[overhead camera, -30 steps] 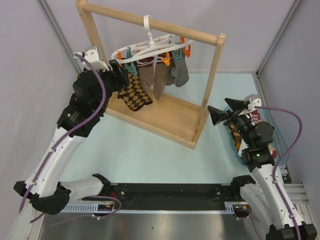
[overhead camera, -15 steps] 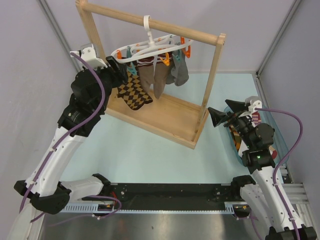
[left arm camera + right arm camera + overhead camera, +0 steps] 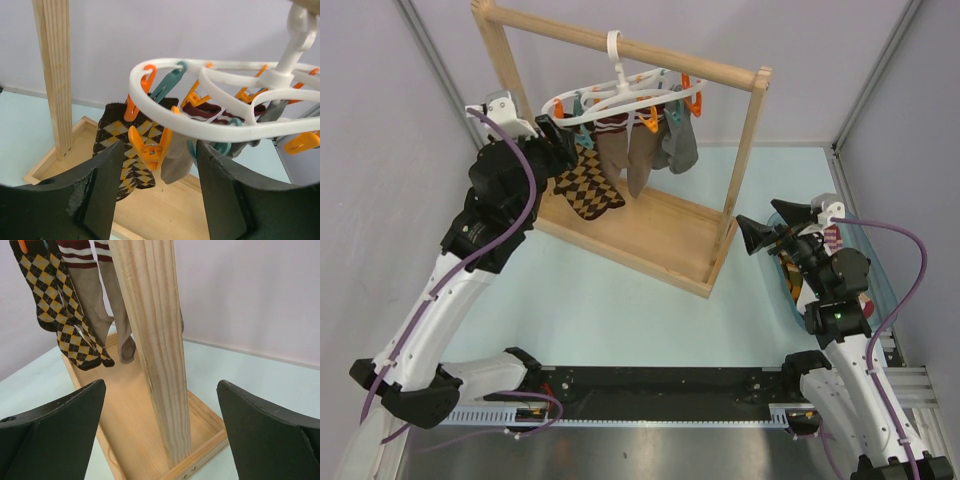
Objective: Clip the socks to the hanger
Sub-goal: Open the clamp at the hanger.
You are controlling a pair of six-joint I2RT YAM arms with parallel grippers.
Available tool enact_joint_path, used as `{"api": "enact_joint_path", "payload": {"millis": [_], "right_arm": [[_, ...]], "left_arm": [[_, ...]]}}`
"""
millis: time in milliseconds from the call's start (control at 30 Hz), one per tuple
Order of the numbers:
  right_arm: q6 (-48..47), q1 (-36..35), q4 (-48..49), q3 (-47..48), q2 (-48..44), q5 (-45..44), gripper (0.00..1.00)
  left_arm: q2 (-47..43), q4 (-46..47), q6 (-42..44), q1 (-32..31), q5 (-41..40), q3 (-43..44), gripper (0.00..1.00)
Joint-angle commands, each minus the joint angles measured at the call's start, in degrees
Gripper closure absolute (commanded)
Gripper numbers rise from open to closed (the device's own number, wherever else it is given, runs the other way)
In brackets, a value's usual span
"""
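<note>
Pale green worktop (image 3: 620, 300) carries a wooden rack (image 3: 660, 235); the hanger (image 3: 200, 131) hangs from its top bar with socks (image 3: 612, 150) clipped below. Left fingers (image 3: 95, 200) stand apart at the hanger's left rim. Right fingers (image 3: 55, 420) stand apart, facing the rack's right post (image 3: 155, 340).

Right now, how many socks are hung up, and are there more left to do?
Done: several hang clipped on the hanger, including an argyle sock, a tan sock and a grey sock. In hand: nothing; the left gripper is open at an orange clip, the right gripper open and empty. Left: more socks lie in the bin by the right arm.
</note>
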State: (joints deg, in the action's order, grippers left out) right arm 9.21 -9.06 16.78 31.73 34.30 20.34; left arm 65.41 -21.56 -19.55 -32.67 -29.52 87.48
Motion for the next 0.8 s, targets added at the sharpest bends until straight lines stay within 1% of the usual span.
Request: {"api": "enact_joint_path", "payload": {"millis": [0,100,267,767], "right_arm": [[-0.6,0.3,0.1,0.0,-0.9,-0.2,0.0],[-0.6,0.3,-0.1,0.1,-0.8,-0.3,0.0],[-0.5,0.3,-0.1,0.1,-1.0,-0.2,0.0],[-0.5,0.3,-0.1,0.1,-1.3,0.1,0.0]], "left_arm": [[-1.9,1.8,-0.8,0.0,-1.2,-2.0,0.36],[-2.6,2.1,-1.7,1.5,0.7,-2.9,0.37],[-2.7,3.1,-1.5,2.2,3.6,-2.8,0.38],[-1.2,4.1,0.0,2.7,4.9,-1.1,0.39]]}}
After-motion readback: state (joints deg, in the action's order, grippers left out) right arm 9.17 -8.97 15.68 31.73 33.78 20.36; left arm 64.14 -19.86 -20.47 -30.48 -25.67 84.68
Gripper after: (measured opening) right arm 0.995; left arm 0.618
